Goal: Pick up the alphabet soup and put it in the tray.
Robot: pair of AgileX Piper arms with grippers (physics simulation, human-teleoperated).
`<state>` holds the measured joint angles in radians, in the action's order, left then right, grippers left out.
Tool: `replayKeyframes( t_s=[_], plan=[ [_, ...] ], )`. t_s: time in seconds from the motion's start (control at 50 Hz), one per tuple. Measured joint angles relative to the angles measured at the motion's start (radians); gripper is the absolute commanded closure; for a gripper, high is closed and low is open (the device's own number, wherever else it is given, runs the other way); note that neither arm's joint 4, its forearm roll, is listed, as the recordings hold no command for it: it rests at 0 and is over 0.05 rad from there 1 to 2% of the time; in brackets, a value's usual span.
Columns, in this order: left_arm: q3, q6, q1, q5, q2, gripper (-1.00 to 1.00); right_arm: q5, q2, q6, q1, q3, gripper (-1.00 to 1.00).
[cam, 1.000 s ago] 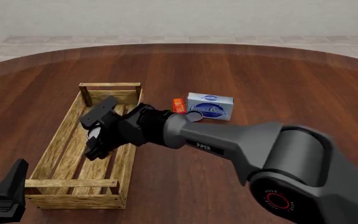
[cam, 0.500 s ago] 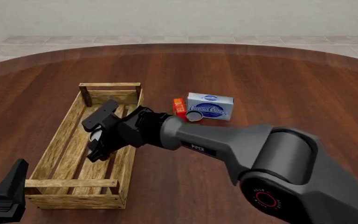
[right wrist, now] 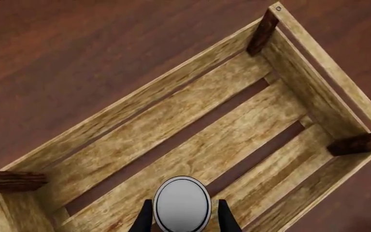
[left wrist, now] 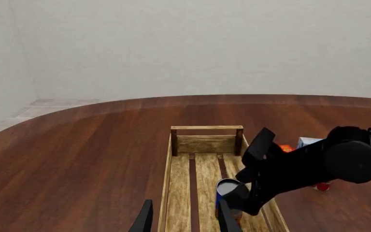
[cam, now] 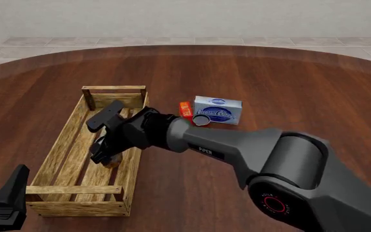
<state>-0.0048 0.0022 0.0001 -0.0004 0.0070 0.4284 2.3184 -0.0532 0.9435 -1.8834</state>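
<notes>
Right tool (cam: pixel 103 143) has hardly moved over the last second; it still sits over the floor of the tray, roughly mid-length and toward the side rail nearest the other items. It's clamped on the alphabet soup (right wrist: pixel 182 203): right wrist view shows the grey lid with a dark finger on each side, slats right behind it. Left wrist view shows the alphabet soup's lid and a strip of blue label between the fingers (left wrist: pixel 237 195)

Read: transport is done and this looks like the placing step; release not yet made

Unclear:
- can bottom is hidden by the tool and wrist in the front view, so can't tell if it's touching the slats or just above
- label mostly covered, only the lid and some blue visible
- left tool (left wrist: pixel 184 221) is cut off at the frame edge near the counter's near-left corner; fingers apart, holding nothing
- red can (cam: pixel 185 109) and blue-white box (cam: pixel 218 110) beside the tray, partly masked by the right arm
</notes>
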Motion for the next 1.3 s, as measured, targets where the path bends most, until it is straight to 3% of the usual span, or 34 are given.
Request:
replayKeyframes(
  t_s=[0.42, 1.3],
  plan=[
    [0.000, 0.000, 0.000, 0.000, 0.000, -1.00, -0.002, -0.056, 0.003, 0.007, 0.035, -1.00],
    [0.000, 0.000, 0.000, 0.000, 0.000, -1.00, 0.002, -0.377, -0.028, 0.003, 0.254, -1.00]
  ],
)
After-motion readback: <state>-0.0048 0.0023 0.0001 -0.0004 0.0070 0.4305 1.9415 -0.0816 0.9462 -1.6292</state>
